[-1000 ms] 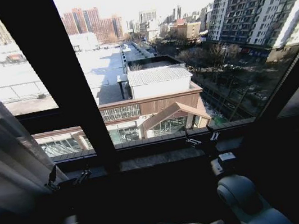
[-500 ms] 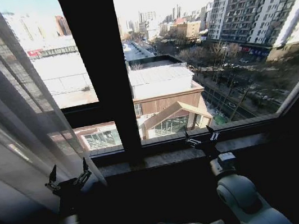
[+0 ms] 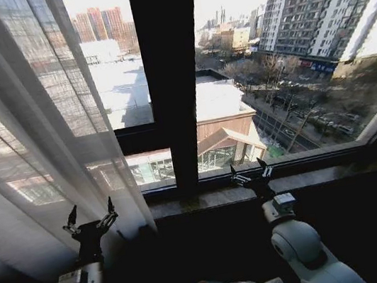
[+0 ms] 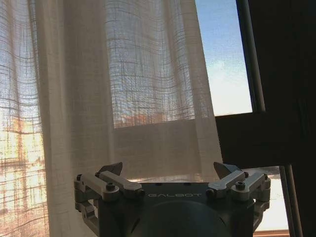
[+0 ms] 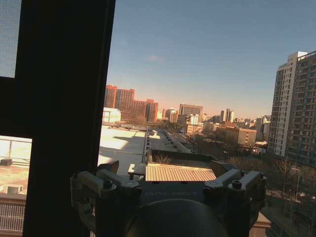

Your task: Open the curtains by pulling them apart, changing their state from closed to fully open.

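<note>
Here, 2 grippers were spread wide, holding nothing: left gripper (image 3: pixel 90 219) just before the sheer curtains (image 3: pixel 36 130), right gripper (image 3: pixel 251 171) at the window sill (image 3: pixel 323 176).

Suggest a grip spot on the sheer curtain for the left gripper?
Take the curtain by its free inner edge, next to the dark window post. The open left gripper sits right below it; probably come straight forward and close across a vertical pleat. The folds hang loose there. The right gripper is open at the sill.
</note>
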Motion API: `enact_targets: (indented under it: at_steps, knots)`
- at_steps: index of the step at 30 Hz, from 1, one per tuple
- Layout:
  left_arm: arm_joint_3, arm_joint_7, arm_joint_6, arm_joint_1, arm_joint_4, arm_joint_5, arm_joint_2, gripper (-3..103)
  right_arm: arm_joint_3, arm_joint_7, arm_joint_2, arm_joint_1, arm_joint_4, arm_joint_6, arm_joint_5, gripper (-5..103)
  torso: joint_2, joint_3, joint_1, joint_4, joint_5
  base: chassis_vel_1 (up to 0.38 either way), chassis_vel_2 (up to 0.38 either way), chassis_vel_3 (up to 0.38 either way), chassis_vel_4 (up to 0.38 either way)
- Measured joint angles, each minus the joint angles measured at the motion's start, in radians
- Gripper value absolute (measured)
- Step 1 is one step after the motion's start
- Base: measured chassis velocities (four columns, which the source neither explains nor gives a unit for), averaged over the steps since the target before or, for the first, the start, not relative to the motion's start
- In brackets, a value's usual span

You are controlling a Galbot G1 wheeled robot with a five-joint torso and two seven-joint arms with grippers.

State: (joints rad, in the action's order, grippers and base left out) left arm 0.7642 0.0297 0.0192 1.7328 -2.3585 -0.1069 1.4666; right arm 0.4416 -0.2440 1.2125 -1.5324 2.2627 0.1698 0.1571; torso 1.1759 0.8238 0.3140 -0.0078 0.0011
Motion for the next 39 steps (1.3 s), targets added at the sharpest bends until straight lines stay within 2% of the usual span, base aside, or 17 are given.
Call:
enact_targets:
  at_steps: [1, 2, 4, 10, 14, 24, 31, 36, 39]
  knots:
    - [-0.008, 0.004, 0.025, -0.025, 0.004, 0.0, -0.019, 100, -0.002, 0.0, 0.001, 0.0, -0.001, -0.002, 0.0, 100, 0.0, 0.0, 0.0, 0.0002, -0.0003, -0.022, -0.055, 0.075, 0.075]
    - [-0.008, 0.004, 0.025, -0.025, 0.004, 0.0, -0.019, 100, -0.002, 0.0, 0.001, 0.0, -0.001, -0.002, 0.0, 100, 0.0, 0.0, 0.0, 0.0002, -0.0003, -0.022, -0.055, 0.075, 0.075]
    - [-0.036, 0.025, 0.086, -0.084, 0.016, -0.006, -0.067, 100, -0.001, 0.0, 0.0, 0.0, -0.002, -0.009, -0.001, 100, 0.0, 0.0, 0.0, 0.0, -0.0005, -0.011, -0.027, 0.002, 0.018]
    - [-0.067, 0.058, 0.141, -0.15, 0.042, -0.024, -0.122, 100, 0.012, 0.0, -0.005, -0.001, -0.002, -0.017, 0.0, 100, 0.0, 0.0, 0.0, 0.0004, -0.0017, 0.0, 0.0, 0.0, 0.0]
    - [-0.13, 0.106, 0.208, -0.221, 0.074, -0.101, -0.175, 100, 0.023, 0.0, -0.006, -0.006, -0.003, -0.024, 0.0, 100, 0.0, 0.0, 0.0, 0.0, -0.0005, 0.0, 0.0, 0.0, 0.0]
    - [-0.198, 0.133, 0.231, -0.312, 0.193, -0.125, -0.218, 100, 0.031, 0.0, -0.004, -0.008, -0.026, -0.048, 0.002, 100, 0.0, 0.0, 0.0, 0.0003, -0.0012, 0.0, 0.0, 0.0, 0.0]
    - [-0.207, 0.158, 0.242, -0.387, 0.274, -0.166, -0.259, 100, 0.035, 0.0, 0.003, -0.002, -0.054, -0.063, 0.002, 100, 0.0, 0.0, 0.0, 0.0001, -0.0009, 0.0, 0.0, 0.0, 0.0]
    - [-0.202, 0.159, 0.251, -0.401, 0.281, -0.2, -0.27, 101, 0.038, 0.0, 0.007, 0.004, -0.062, -0.065, 0.002, 100, 0.0, 0.0, 0.0, 0.0001, -0.0011, 0.0, 0.0, 0.0, 0.0]
    - [-0.196, 0.158, 0.251, -0.402, 0.281, -0.209, -0.274, 92, 0.04, 0.0, 0.01, 0.01, -0.067, -0.065, 0.002, 100, 0.0, 0.0, 0.0, 0.0001, -0.001, 0.0, 0.0, 0.0, 0.0]
